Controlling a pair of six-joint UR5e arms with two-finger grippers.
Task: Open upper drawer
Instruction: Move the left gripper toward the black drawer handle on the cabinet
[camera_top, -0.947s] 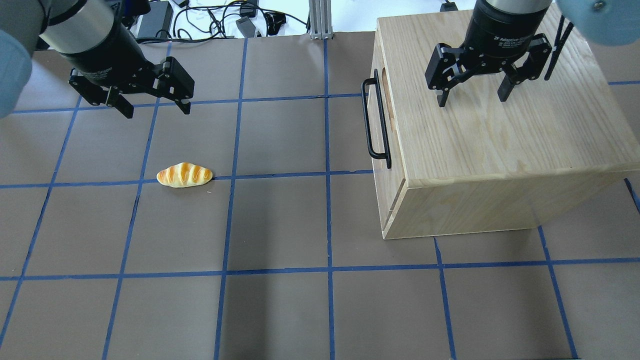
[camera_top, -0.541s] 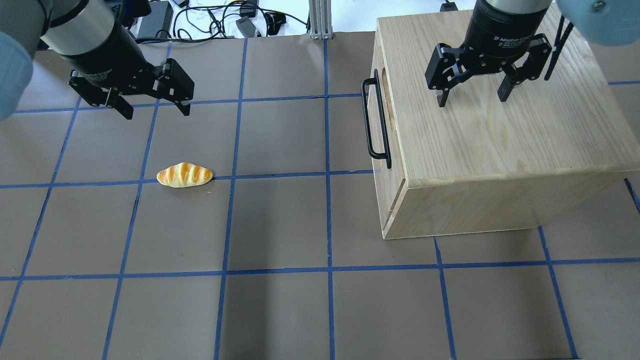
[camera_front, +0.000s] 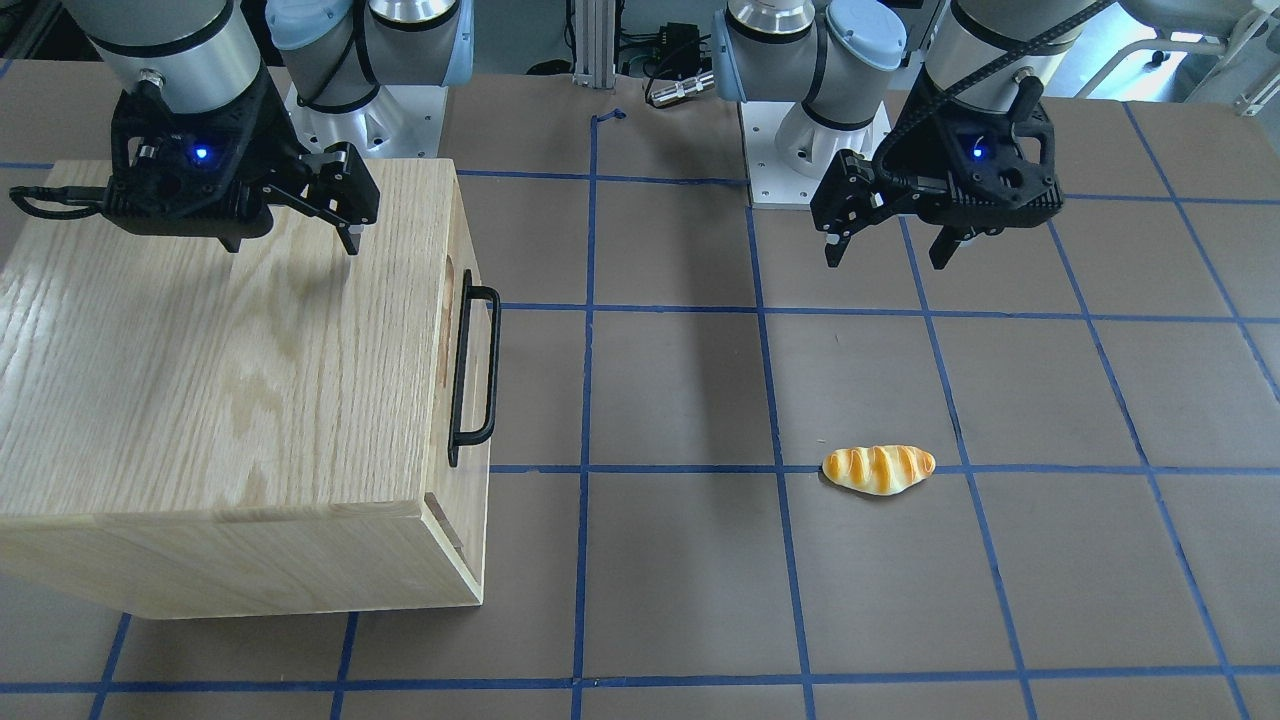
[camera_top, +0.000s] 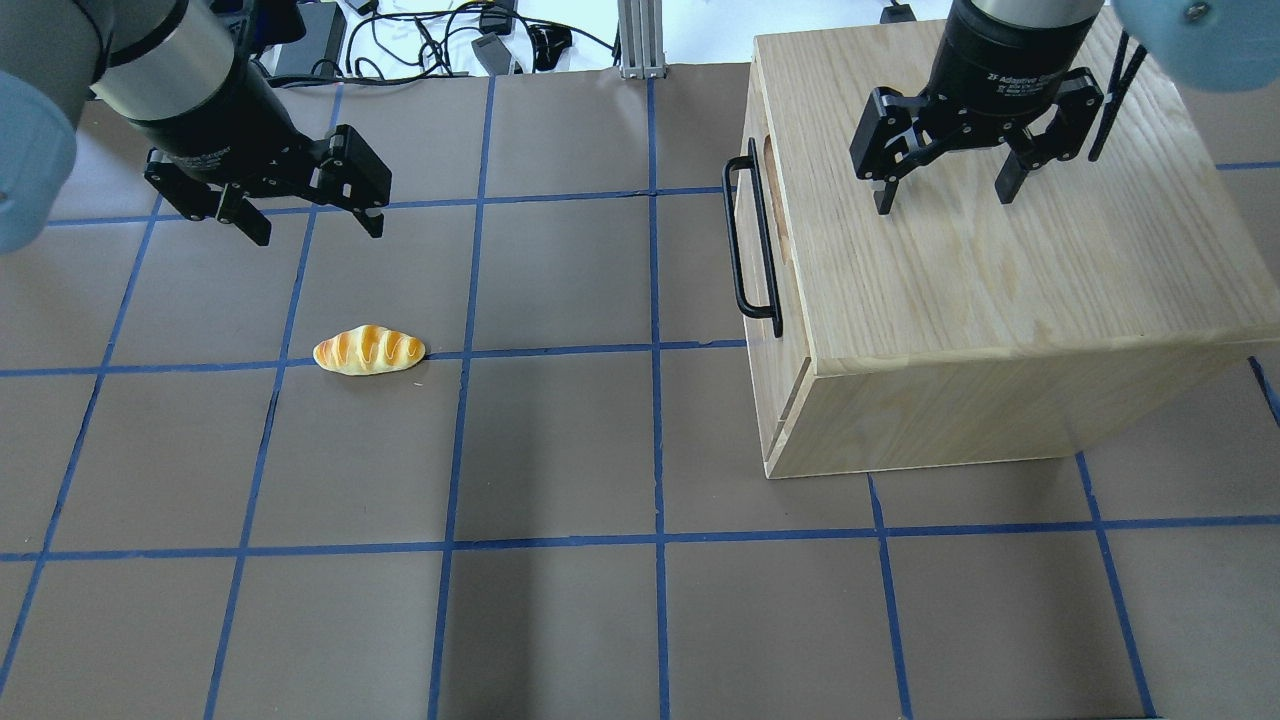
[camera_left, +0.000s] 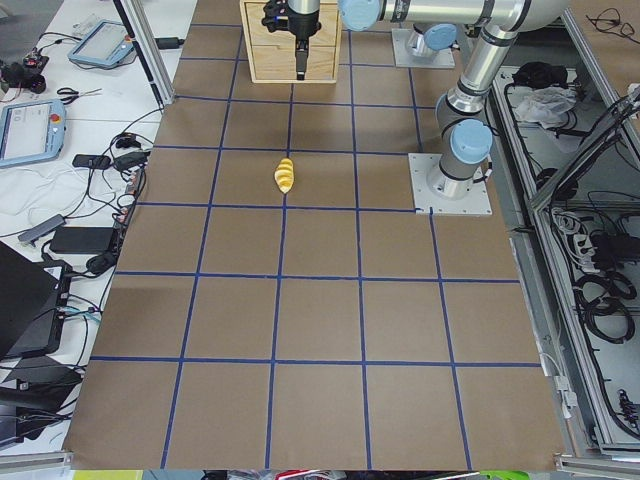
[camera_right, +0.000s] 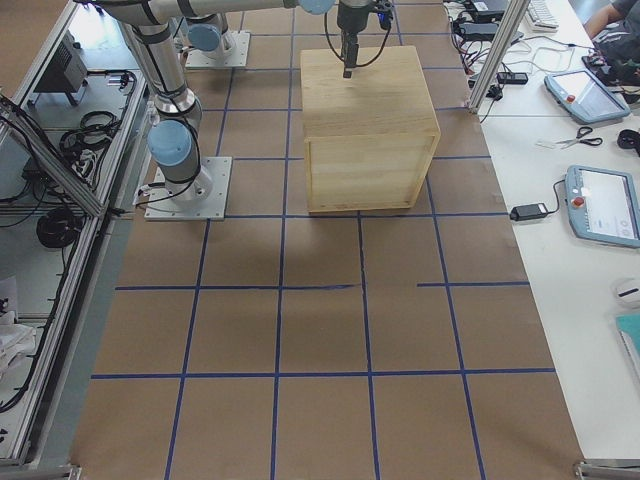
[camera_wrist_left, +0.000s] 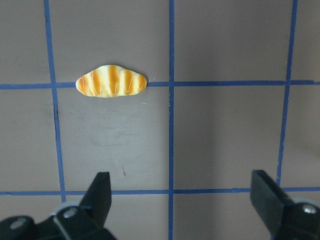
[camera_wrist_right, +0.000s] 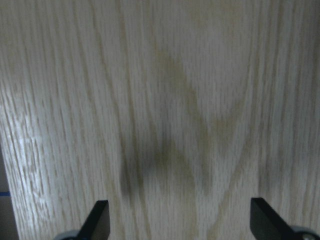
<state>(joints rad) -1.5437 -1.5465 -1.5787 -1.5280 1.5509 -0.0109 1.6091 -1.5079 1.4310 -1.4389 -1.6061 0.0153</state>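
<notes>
Little has changed in the last second. The left pincer (camera_top: 315, 228) has sunk very slightly, and its fingers are spread wide with nothing between them. The right pincer (camera_top: 945, 200) has not shifted; it hangs above the cabinet top (camera_top: 1000, 270), also spread and empty, and its wrist camera shows only wood grain below. The upper drawer (camera_top: 778, 215) sits at the top of the cabinet's front face, which looks out toward the left arm's half of the surface. It looks fully pushed in, with its front flush with the cabinet body. Its black handle (camera_top: 740, 240) stands clear of the wood and nothing touches it. A bread roll (camera_top: 369, 350) lies on a blue line, near the left pincer but apart from it. The opening has not begun, so this looks like the first part of an approach. Only the left arm is moving and the handle faces its side, so the left pincer seems the likelier one to take the bar, though it is well apart from it.
</notes>
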